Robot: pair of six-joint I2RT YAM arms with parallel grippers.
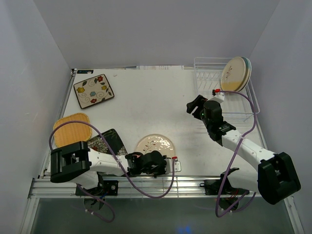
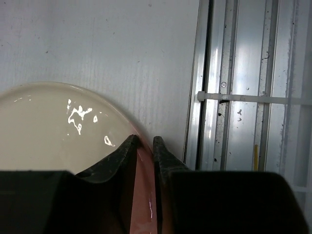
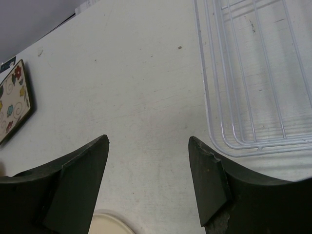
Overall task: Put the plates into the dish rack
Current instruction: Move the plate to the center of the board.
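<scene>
White table point(image 1: 146, 97), front edge: the left gripper point(image 2: 144, 141) pinches the rim of the pink plate point(image 2: 48, 126) (fingers nearly together). The right gripper point(image 3: 148, 180) gapes empty beside the rack point(image 3: 253, 73). I'd seat the pinch deep, lift slowly, then tilt upright before any carrying.

The black floral plate point(image 1: 105, 141) lies partly hidden under the left arm point(image 1: 105, 163), its near corner unseen.
</scene>
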